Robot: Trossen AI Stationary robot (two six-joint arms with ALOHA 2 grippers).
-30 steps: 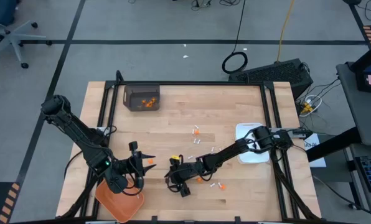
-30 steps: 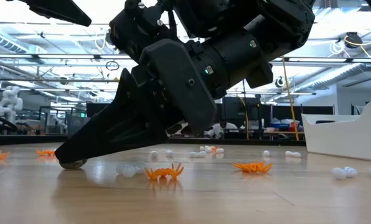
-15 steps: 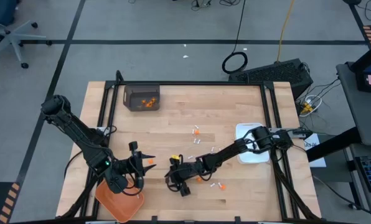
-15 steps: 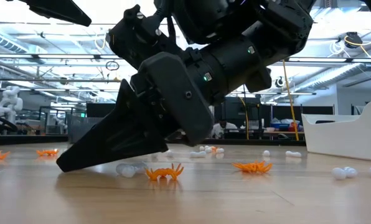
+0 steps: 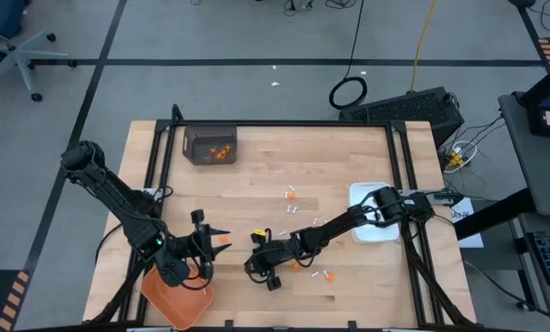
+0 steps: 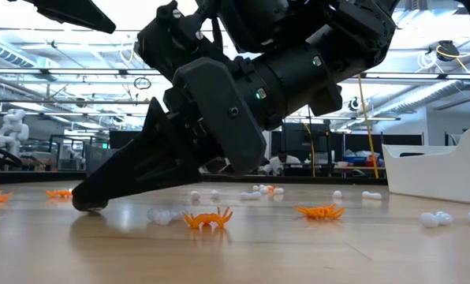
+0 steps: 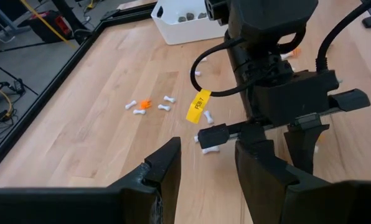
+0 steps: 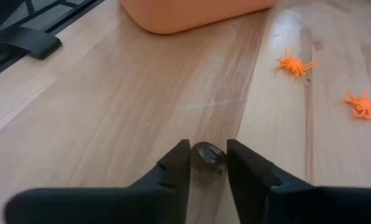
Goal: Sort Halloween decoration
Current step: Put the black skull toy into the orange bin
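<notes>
Right gripper (image 8: 207, 163) sits tip-down on the wooden table (image 5: 340, 175), fingers narrowed around a small dark brown-black rounded bit (image 8: 207, 158) lying square between them – no reach needed – left gripper (image 5: 212, 239) waits part-open nearby over the table beside the orange plastic tray (image 5: 176, 302).

Right tool (image 6: 89, 203) tip touches table (image 6: 298, 252) near orange bits (image 6: 208, 218)

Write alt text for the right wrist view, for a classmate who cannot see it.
The right gripper's two dark fingers close around a small dark brown rounded decoration piece on the pale wooden table. Two orange spider-shaped bits lie farther off, and the orange plastic tray's edge shows beyond.
</notes>
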